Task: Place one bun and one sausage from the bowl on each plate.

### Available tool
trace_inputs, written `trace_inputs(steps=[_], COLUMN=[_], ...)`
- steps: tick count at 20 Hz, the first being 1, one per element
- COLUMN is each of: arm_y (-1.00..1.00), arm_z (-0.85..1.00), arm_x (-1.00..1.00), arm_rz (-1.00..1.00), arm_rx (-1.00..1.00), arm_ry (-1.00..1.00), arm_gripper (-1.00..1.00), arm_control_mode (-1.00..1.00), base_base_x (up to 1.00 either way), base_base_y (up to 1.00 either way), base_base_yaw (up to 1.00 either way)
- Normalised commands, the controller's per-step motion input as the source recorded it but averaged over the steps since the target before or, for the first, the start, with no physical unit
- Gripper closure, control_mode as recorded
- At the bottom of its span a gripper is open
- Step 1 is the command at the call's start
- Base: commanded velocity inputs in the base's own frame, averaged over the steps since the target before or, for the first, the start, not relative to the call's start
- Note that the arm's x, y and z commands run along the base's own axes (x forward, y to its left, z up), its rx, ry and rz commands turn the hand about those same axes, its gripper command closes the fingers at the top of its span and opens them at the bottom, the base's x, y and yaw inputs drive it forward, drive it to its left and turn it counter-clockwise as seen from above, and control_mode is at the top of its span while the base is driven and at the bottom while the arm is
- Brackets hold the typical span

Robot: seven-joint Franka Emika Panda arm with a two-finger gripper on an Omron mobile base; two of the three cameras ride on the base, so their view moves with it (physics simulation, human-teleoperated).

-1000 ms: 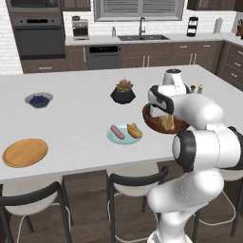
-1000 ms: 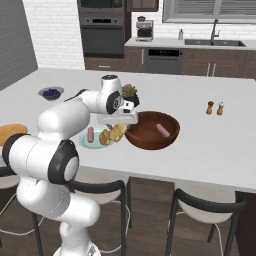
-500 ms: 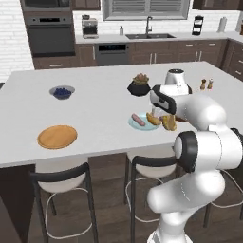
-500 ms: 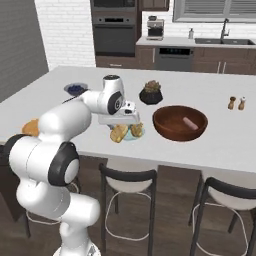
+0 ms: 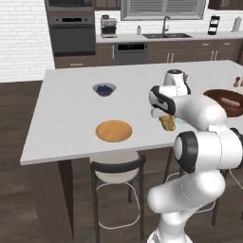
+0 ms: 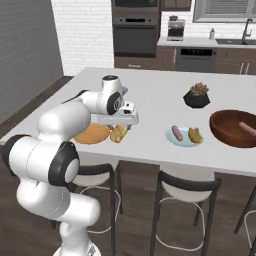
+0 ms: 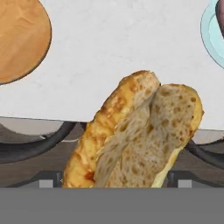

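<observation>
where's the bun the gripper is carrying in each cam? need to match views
Left base view: bun right of centre, under the gripper.
Right base view: bun left of centre, just right of the orange plate.
Hand view: bun bottom centre.
Shared landmark: the orange plate.

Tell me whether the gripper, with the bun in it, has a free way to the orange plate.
Probably yes. The gripper holds the bun right beside the orange plate, whose top is bare, and only bare counter shows between them in the hand view.
</observation>
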Motion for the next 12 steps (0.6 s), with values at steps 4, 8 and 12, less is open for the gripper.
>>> trace_inputs(steps=[4,8,12], arm_y=[0.0,0.0,0.0], arm_z=[0.0,0.0,0.0], arm_x=[0.0,0.0,0.0], arm_rz=[0.0,0.0,0.0], arm_rx=[0.0,0.0,0.0], arm_ry=[0.0,0.0,0.0], arm_gripper=[1.0,1.0,1.0], arm_control_mode=[1.0,1.0,1.0], base_base_x=[0.08,0.28,0.37], base_base_y=[0.98,0.33,0.0], base_base_yaw=[0.0,0.0,0.02])
